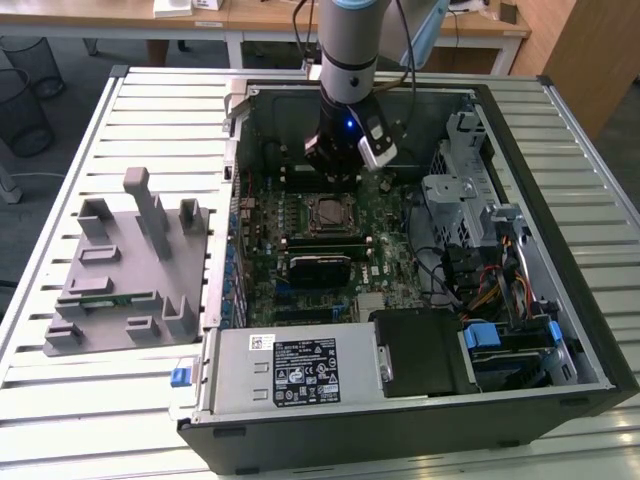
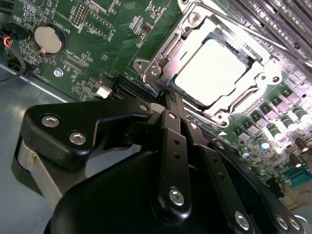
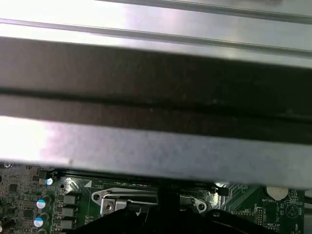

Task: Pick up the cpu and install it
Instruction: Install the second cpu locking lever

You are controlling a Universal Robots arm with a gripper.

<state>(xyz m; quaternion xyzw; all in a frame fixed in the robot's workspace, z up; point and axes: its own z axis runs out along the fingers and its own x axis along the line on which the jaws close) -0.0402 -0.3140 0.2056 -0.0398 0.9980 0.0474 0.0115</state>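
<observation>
On the exterior view's left you see a grey plastic fixture tray with upright posts and slots (image 1: pixel 130 265), resting on the slatted pale metal worktop (image 1: pixel 60 180). A long narrow green memory stick (image 1: pixel 105 298) lies in one of the tray's slots.

Moving rightward, the open black desktop computer case (image 1: pixel 400 420) lies on its side on the worktop, with the green motherboard (image 1: pixel 390 260) exposed inside. A silver power supply box with a white label (image 1: pixel 290 370) sits at the near edge of the case.

Near the middle of the board is the square metal-framed processor socket (image 1: pixel 329 212). In the second wrist view, the socket frame (image 2: pixel 161 58) surrounds the small flat square cpu with a shiny silver top (image 2: pixel 214 70), which lies seated flat within the frame. The cpu (image 1: pixel 329 211) appears in the exterior view as the pale centre of the socket.

The black claw (image 1: pixel 335 165) hangs from the grey arm, just above the far edge of the socket. In the second wrist view the claw (image 2: pixel 168 100) has its fingers drawn close together, tips just beside the socket frame's corner, with nothing held between them. The cpu is apart from the tips, within the frame beyond them. A round silver coin battery (image 2: pixel 48 40) sits on the board nearby.

On the exterior view's right, a grey drive cage with red and yellow cables (image 1: pixel 490 260) fills the case's side.
</observation>
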